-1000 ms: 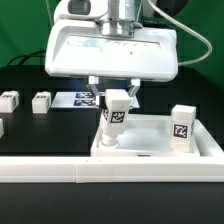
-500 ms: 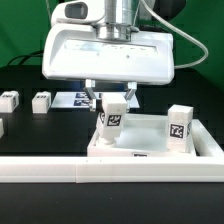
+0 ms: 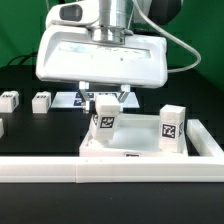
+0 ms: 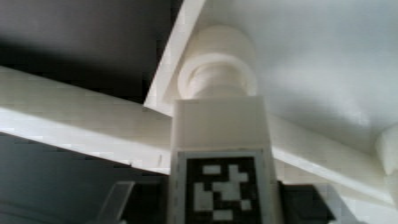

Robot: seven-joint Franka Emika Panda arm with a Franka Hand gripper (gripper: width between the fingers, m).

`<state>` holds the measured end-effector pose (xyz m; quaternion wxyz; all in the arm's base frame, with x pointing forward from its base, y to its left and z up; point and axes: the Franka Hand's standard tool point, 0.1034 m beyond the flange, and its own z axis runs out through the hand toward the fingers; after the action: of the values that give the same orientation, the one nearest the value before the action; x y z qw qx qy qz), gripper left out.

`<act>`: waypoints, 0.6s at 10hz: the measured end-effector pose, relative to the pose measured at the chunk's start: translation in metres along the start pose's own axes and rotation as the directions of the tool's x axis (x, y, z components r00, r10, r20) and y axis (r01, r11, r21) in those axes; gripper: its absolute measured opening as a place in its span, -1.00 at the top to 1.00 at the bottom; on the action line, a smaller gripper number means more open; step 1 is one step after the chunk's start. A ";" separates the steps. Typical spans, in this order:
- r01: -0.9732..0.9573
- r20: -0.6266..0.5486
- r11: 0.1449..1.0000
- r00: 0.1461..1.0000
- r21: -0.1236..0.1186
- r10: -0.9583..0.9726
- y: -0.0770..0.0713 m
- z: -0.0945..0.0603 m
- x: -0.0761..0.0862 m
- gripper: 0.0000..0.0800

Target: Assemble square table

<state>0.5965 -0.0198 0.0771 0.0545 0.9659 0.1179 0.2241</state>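
The square table slab lies flat with its raised rim up, against the front rail. My gripper is shut on a short white tagged leg, held upright with its lower end in the slab's corner on the exterior view's left. In the wrist view the leg runs down into a rounded corner pocket, with a dark finger on each side of its tag. A second leg stands upright at the slab's right side.
Three loose leg blocks lie on the black table at the exterior view's left. The marker board lies behind my gripper. A long white border rail runs along the front.
My gripper and the held leg have moved toward the exterior view's left. The slab and the standing leg on it have shifted left with them. The loose blocks have not moved.
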 end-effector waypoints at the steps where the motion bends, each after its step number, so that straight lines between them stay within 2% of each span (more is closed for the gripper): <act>1: 0.001 -0.024 1.000 1.000 -0.012 -0.002 0.000 0.000 -0.001 0.27; 3: 0.001 -0.046 1.000 0.999 -0.023 -0.002 0.000 0.000 -0.002 0.27; 6: 0.001 -0.046 1.000 0.999 -0.023 -0.002 0.000 0.000 -0.002 0.27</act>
<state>0.5950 -0.0206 0.0768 0.0631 0.9597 0.1171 0.2475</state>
